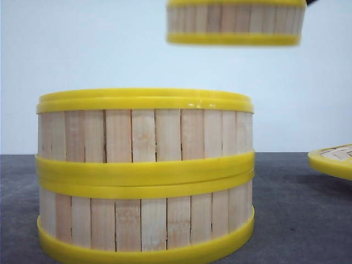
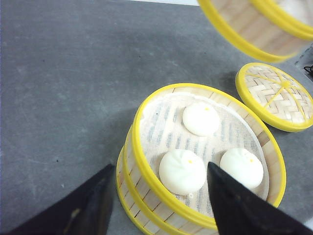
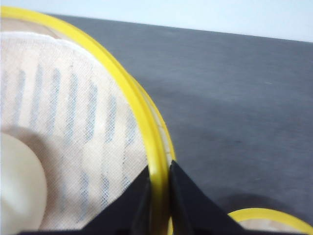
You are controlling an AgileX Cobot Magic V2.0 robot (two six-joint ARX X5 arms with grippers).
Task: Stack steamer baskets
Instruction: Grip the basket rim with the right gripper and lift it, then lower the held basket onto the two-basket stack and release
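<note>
Two steamer baskets stand stacked on the grey table, the upper basket (image 1: 144, 129) on the lower basket (image 1: 144, 220). The left wrist view looks down into the stack's top basket (image 2: 155, 186), which holds three white buns on a cloth liner. My left gripper (image 2: 159, 183) is open above the near rim of that stack, one finger outside the wall and one over the inside. A third steamer basket (image 1: 235, 22) hangs in the air up and to the right. My right gripper (image 3: 159, 181) is shut on its yellow rim (image 3: 142, 122); a bun shows inside.
A woven bamboo lid with a yellow rim (image 2: 279, 95) lies flat on the table to the right of the stack; its edge (image 1: 333, 160) shows in the front view. The grey table surface (image 2: 63, 88) stretches left of the stack.
</note>
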